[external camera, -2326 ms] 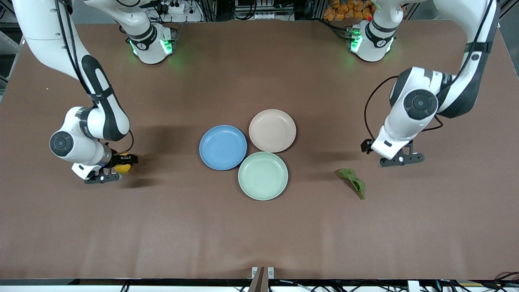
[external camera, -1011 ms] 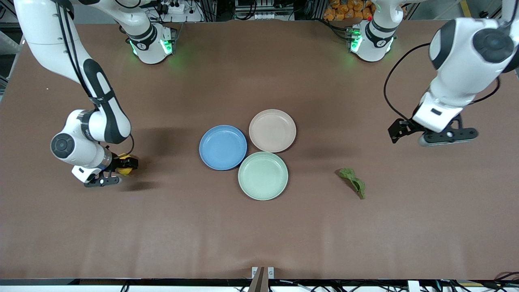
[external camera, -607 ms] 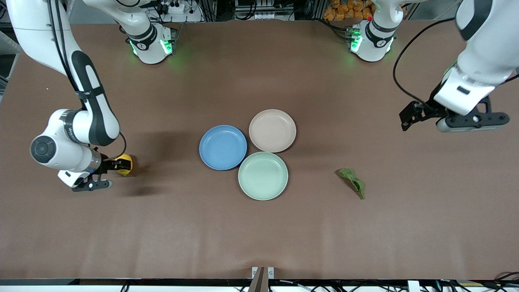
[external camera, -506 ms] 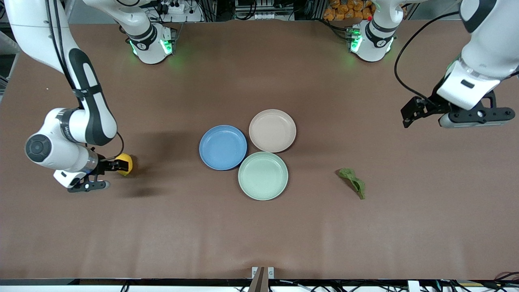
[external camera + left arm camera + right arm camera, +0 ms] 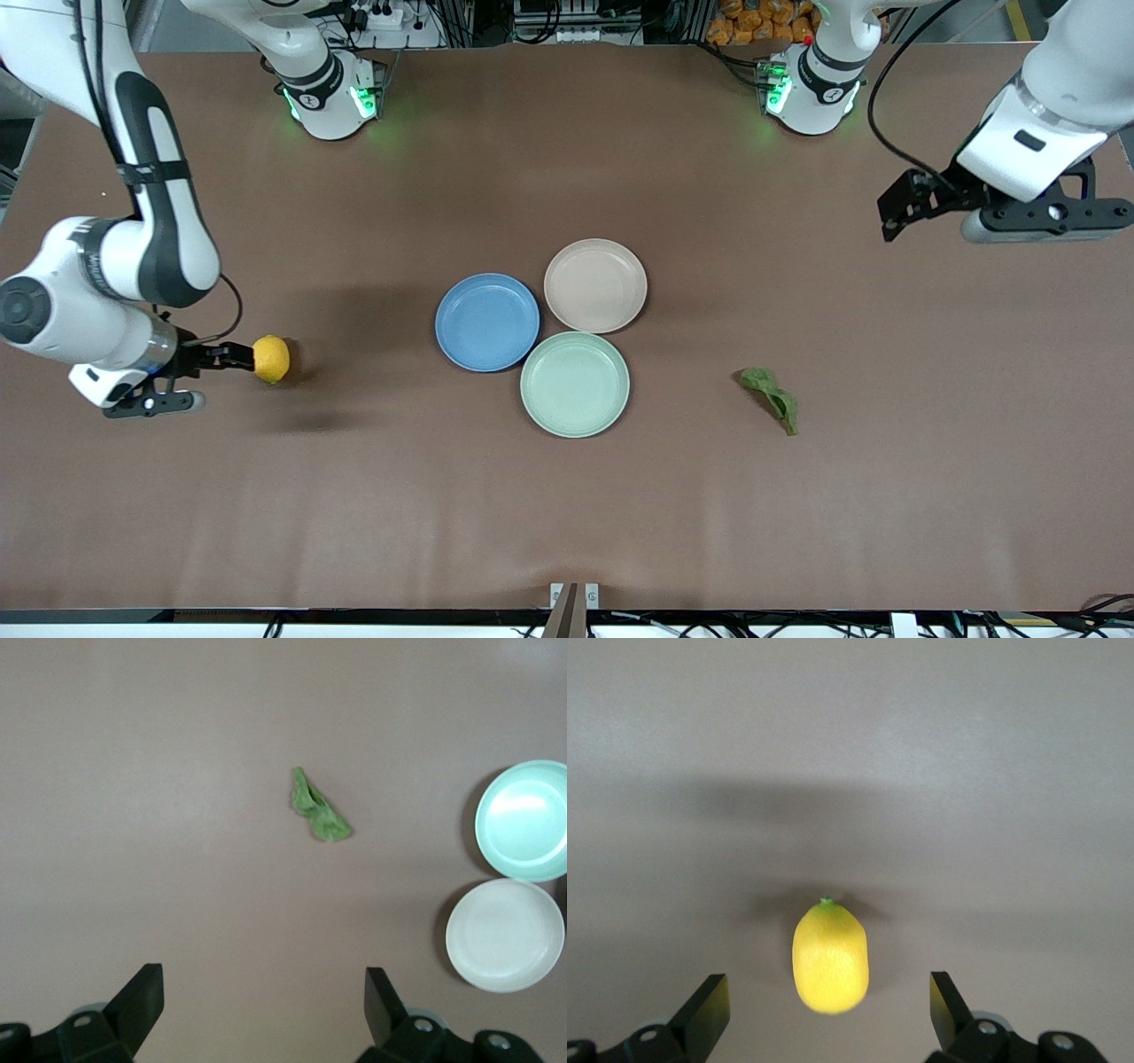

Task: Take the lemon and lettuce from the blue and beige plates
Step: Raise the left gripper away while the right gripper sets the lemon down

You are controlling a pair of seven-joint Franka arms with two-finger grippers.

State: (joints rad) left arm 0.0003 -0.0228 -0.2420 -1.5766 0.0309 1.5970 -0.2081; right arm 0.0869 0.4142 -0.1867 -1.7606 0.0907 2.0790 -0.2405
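Brown table (image 5: 567, 496) bearing lemon (image 5: 271, 359), lettuce (image 5: 771, 398), and touching blue plate (image 5: 487, 322), beige plate (image 5: 595, 285), mint-green plate (image 5: 575, 384)

Left wrist view: mint plate (image 5: 524, 819) cut by the picture's edge; blue plate out of frame. Left gripper (image 5: 261, 1014): only the fingertips (image 5: 142, 1001) show, bodies cut by the edge. Right wrist view: right gripper (image 5: 828, 1010) likewise cropped to its fingertips (image 5: 709, 1005). Front view: both arms' upper links run off the frame; right gripper's (image 5: 226, 356) fingertips too small to separate beside the lemon (image 5: 271, 358). Lettuce (image 5: 771, 398) leaf detail not resolvable.
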